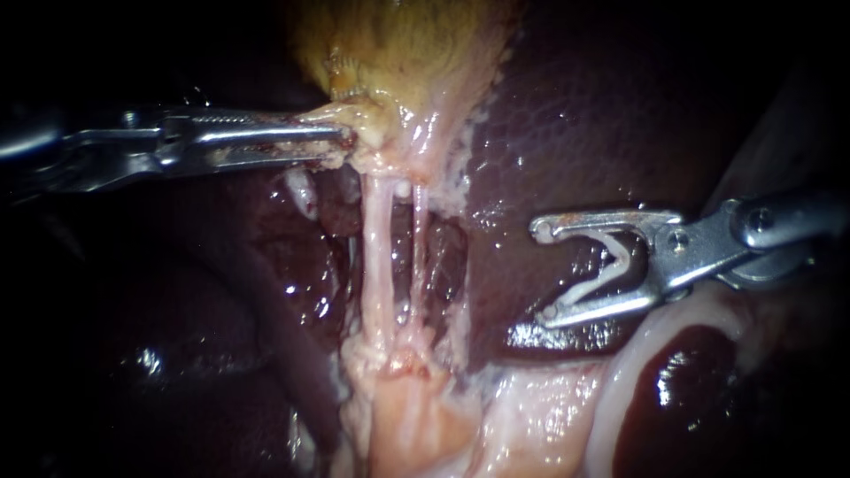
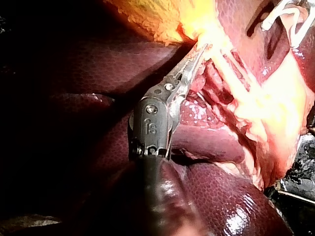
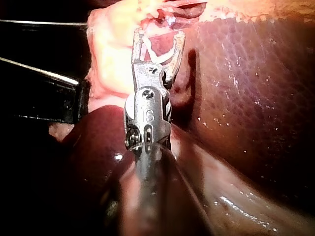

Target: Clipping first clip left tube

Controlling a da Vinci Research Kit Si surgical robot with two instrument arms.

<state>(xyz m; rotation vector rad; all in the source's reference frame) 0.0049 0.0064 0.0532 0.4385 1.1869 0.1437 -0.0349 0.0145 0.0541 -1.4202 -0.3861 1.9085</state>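
Here, left tool [image 1: 341, 142] clamped on gallbladder [image 1: 398, 44], right tool [image 1: 544, 273] holding open clip [image 1: 589, 285]

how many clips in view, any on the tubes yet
1. The clip sits between the jaws of the right instrument, over the liver, apart from both tubes. None shows on the left tube or right tube; their far sides are hidden. The left instrument grips the gallbladder.

Two instruments [image 1: 345, 142] [image 1: 544, 273], two tubes [image 1: 378, 257] [image 1: 418, 248], one clip [image 1: 627, 259], one gallbladder [image 1: 398, 44], one liver [image 1: 602, 115]
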